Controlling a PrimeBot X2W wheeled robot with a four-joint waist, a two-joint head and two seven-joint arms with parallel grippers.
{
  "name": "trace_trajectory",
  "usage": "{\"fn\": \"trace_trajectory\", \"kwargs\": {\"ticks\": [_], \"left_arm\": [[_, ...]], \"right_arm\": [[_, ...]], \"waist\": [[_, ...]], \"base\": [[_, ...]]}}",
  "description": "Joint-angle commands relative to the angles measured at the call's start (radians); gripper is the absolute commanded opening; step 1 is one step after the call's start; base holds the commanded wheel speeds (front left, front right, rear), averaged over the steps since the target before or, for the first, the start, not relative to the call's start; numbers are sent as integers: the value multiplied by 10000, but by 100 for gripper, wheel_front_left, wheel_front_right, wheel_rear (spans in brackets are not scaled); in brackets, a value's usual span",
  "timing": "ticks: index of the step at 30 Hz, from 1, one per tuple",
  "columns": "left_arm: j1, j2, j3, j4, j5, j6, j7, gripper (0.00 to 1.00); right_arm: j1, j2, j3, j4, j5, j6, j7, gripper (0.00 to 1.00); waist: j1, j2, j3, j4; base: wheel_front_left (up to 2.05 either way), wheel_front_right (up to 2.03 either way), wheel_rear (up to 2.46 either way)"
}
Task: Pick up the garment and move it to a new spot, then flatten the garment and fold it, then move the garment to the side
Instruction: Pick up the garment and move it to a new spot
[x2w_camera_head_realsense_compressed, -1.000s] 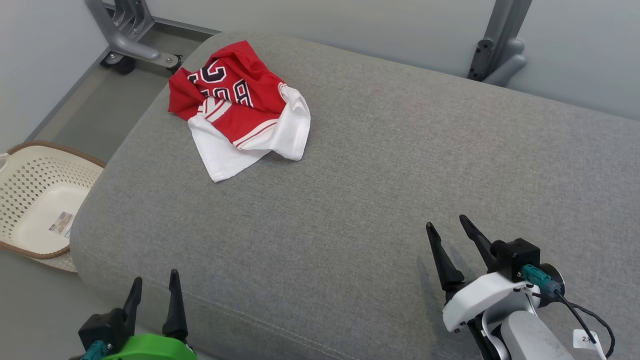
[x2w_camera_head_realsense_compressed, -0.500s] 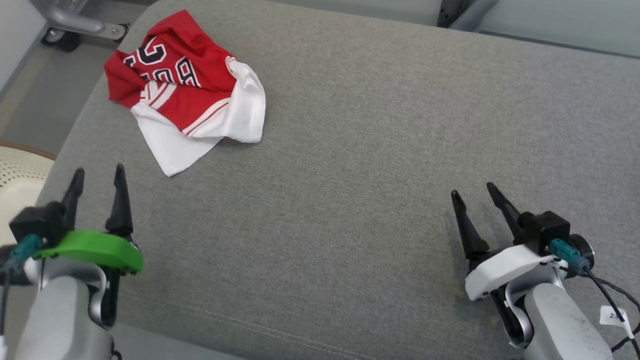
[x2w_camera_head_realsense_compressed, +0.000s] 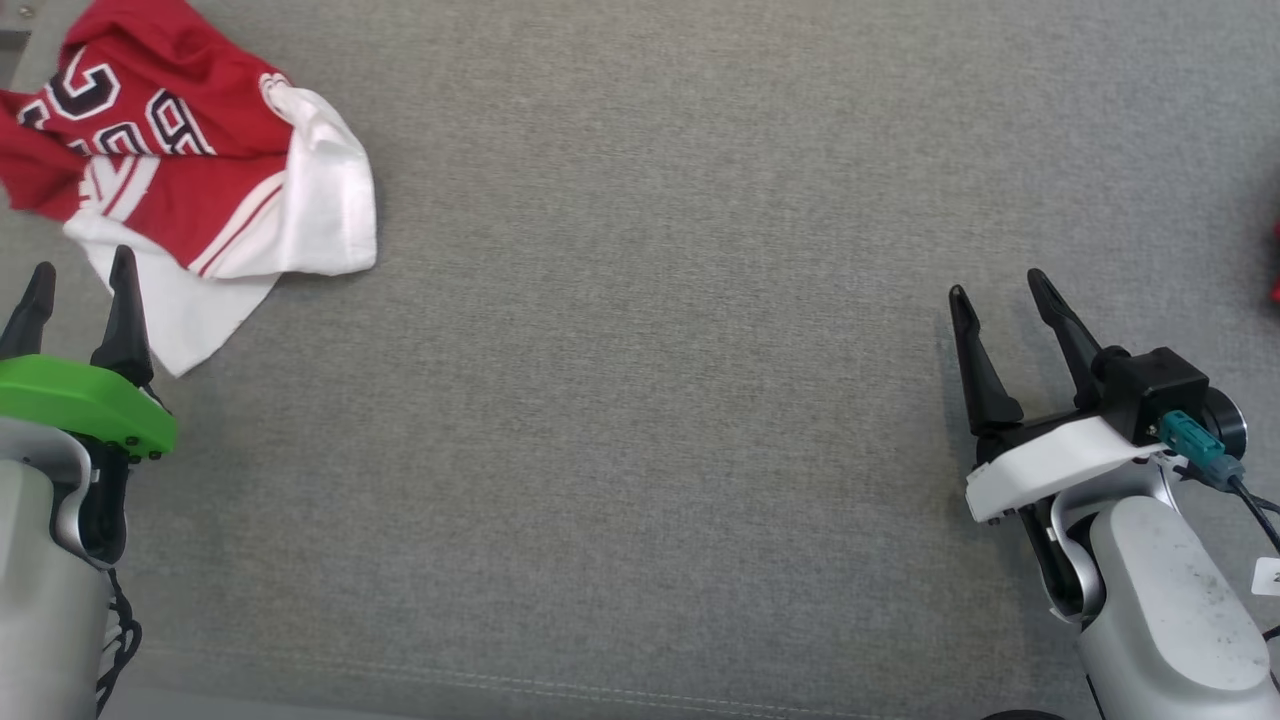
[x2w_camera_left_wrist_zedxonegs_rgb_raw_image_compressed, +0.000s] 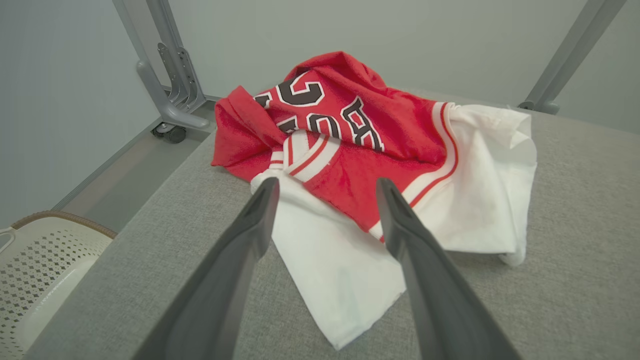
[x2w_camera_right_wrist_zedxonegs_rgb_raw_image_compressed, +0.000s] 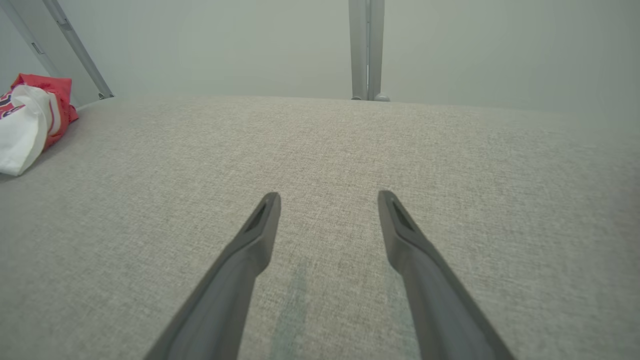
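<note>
The garment, a crumpled red and white jersey with dark lettering, lies at the upper left of the grey cushion. In the left wrist view the garment sits just beyond the fingertips. My left gripper stands open at the left edge, its tips right at the garment's white corner, nothing between the fingers. My right gripper stands open at the right, far from the garment, over bare cushion. In the right wrist view the garment shows at the far left.
A cream perforated basket stands on the floor left of the cushion. Grey metal frame legs with a wheel rise behind the cushion. A grey post stands against the pale wall beyond the far edge. A small red patch shows at the right edge.
The head camera has tilted down and shifted, so the cushion now spans the view. My left gripper has come forward to the garment's white corner. Both grippers stay open.
</note>
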Motion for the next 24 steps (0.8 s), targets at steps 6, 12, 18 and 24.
{"fn": "trace_trajectory", "kwargs": {"ticks": [6, 12, 18, 24], "left_arm": [[-500, -28, -341, 797, -1360, 9, 84, 100], [-884, -361, -294, 2251, -1811, 155, 266, 100], [-1119, -741, -409, 2873, -1808, 41, 130, 39], [-1200, -723, -600, 2980, -1573, -15, -79, 0]], "right_arm": [[-18, -66, -270, -50, 43, -15, -27, 100], [-66, -105, -363, -135, 54, -15, -27, 100], [-123, -129, -376, -99, 79, -15, -26, 100], [-101, -8, -307, -8, 113, -15, -27, 100]], "waist": [[-1, 0, 916, -1153], [-1, 0, 1093, -1388], [-1, 0, 1063, -1451], [-1, 0, 811, -1438]], "base": [[0, 0, 0], [0, 0, 0], [0, 0, 0], [0, 0, 0]]}}
